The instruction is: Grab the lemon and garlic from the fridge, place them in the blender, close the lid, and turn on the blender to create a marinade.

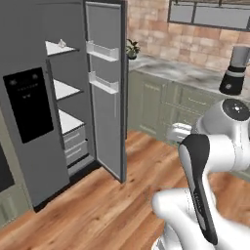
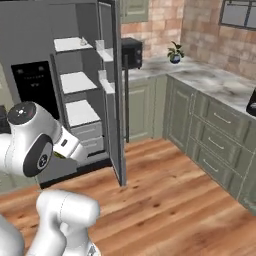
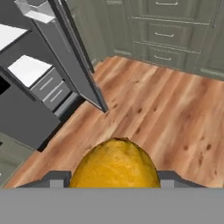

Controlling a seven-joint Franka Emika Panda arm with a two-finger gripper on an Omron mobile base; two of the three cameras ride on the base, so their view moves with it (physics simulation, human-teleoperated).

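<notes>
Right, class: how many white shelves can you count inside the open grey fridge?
3 white shelves in the tall grey fridge: the top shelf, with a small pale item on it, the middle shelf and the bottom shelf above the drawers. More may be hidden.

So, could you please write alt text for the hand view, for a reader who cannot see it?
A yellow lemon sits clamped in the end effector at the bottom of the picture, above a wooden floor. The open fridge, with white shelves and drawers, stands at upper left, and green cabinet drawers line the top.
</notes>
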